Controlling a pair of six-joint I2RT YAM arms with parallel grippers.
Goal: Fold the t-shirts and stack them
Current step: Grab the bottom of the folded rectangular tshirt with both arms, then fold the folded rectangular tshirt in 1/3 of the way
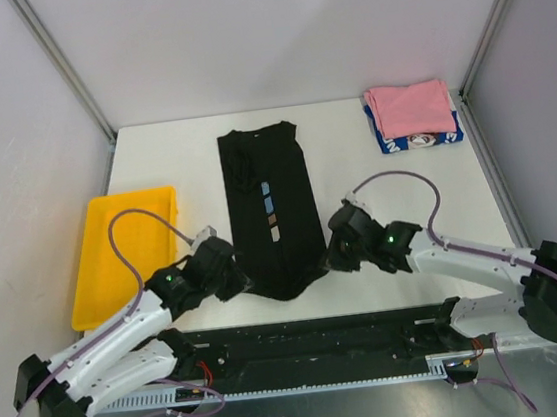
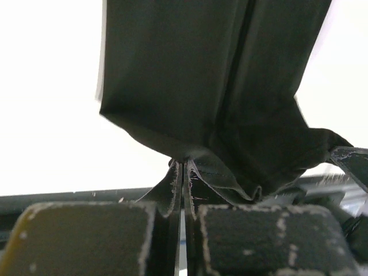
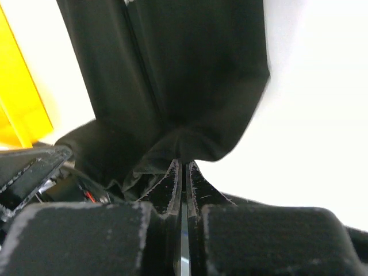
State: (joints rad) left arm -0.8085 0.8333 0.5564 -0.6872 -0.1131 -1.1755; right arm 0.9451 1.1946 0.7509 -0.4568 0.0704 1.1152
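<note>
The black t-shirt (image 1: pixel 271 209) lies on the white table, folded into a long narrow strip, with its blue, brown and cream print showing. My left gripper (image 1: pixel 238 278) is shut on the near left corner of its hem (image 2: pixel 190 155). My right gripper (image 1: pixel 327 259) is shut on the near right corner (image 3: pixel 190 146). Both corners are raised a little off the table. A folded pink t-shirt (image 1: pixel 408 108) lies on top of a folded blue-and-white one (image 1: pixel 422 139) at the far right.
A yellow plastic tray (image 1: pixel 127 251) sits at the left of the table, close to my left arm; it also shows in the right wrist view (image 3: pixel 20 98). Grey walls with metal posts enclose the table. A black rail (image 1: pixel 324 339) runs along the near edge.
</note>
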